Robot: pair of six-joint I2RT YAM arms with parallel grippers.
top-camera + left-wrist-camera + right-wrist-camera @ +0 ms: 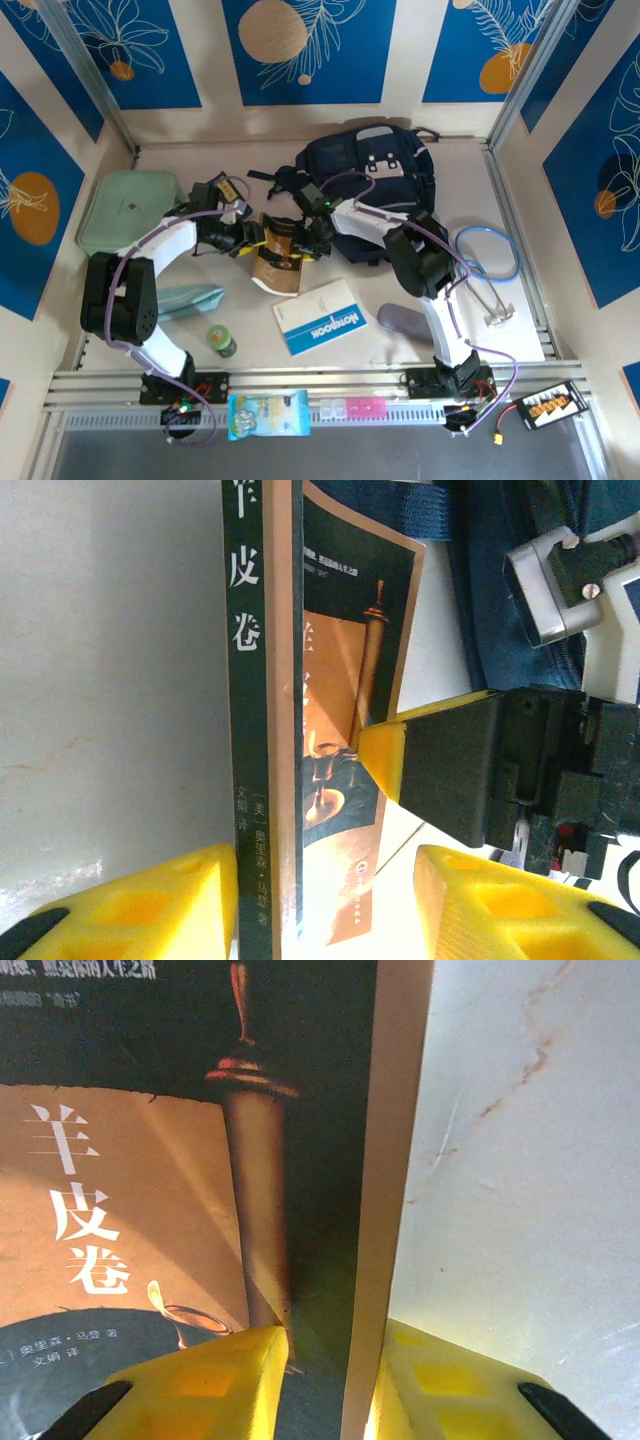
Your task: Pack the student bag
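The student bag [372, 168], dark navy with black straps, lies at the back of the table; its blue fabric [500, 580] also shows in the left wrist view. In front of it a book [278, 258] with a dark and tan cover stands on edge between both grippers. My right gripper [306, 238] [335, 1335] is part open around the book's edge [385, 1210], one yellow finger [200, 1380] on the cover and one behind. My left gripper [248, 240] [320, 865] is open around the spine [250, 730]. Its left finger [140, 905] is at the spine and its right finger [510, 905] stands apart from the cover.
A mint green case [128, 210] lies at the far left. A teal pouch [192, 298], a small green jar [222, 342], a blue notebook [320, 318] and a grey pouch [405, 322] lie in front. A blue cable loop [488, 252] is at the right.
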